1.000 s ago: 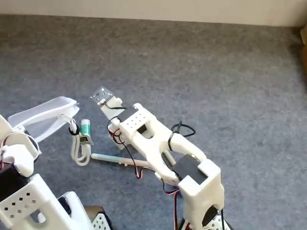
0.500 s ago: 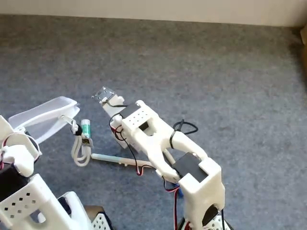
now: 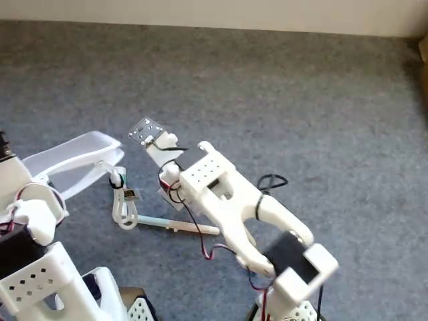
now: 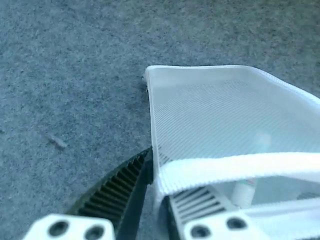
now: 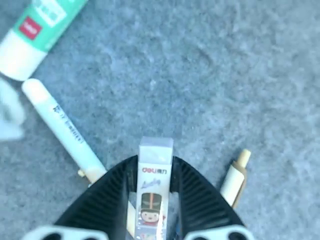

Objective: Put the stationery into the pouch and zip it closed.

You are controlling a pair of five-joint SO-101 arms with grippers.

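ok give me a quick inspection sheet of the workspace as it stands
surface: grey carpet
job's things: white mesh pouch held by its edge; eraser gripped; green-and-white tube, white pen and cream pen lying on the carpet
clutter: nothing seen
grippers: left gripper shut on the pouch's edge; right gripper shut on the eraser
cables: red and black wires hanging in loose loops
surroundings: pale wall strip along the far edge
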